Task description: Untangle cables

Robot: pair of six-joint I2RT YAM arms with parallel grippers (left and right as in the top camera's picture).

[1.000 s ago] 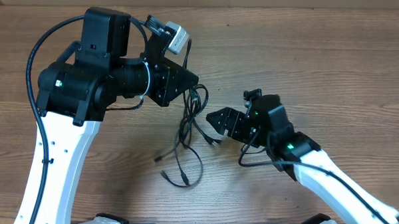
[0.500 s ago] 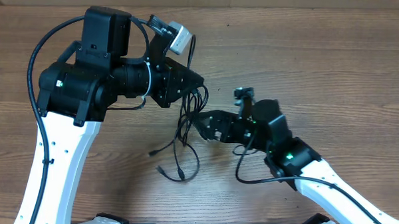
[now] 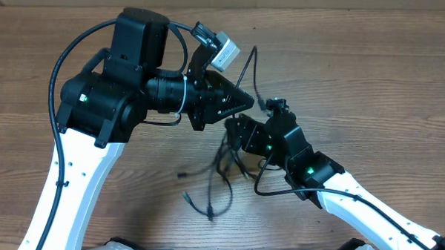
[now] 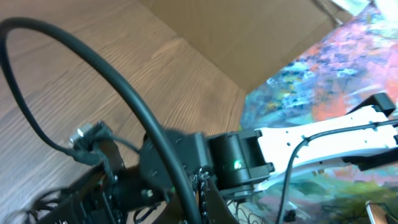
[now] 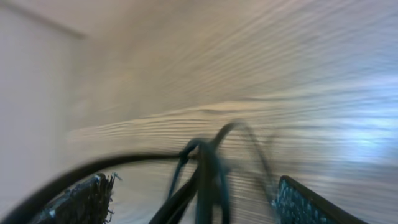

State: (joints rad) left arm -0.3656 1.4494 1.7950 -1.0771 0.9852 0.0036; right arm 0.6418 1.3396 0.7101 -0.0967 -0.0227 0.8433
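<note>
cables sit at the middle of the bench, between my two arms, as one tangled bundle. its upper part rises off the wood toward the left fingers, and its lower loops and loose ends trail down onto the bench toward me, one end lying near the front edge. the bundle looks smeared in the overhead view, so i cannot pick out single cords in it.

the left fingers are pressed together, and as far as i can see they pinch the top of the cables. the exact grip point is hidden behind the right arm.

the right fingers sit just below and beside the left ones, right at the upper part of the bundle. in the right wrist view they are spread wide, one finger at each lower corner, with the cables running up between them. the picture is too blurred to say whether either finger touches a cord.

the left wrist view shows mostly the loose end of a held cable arching over the bench.
</note>
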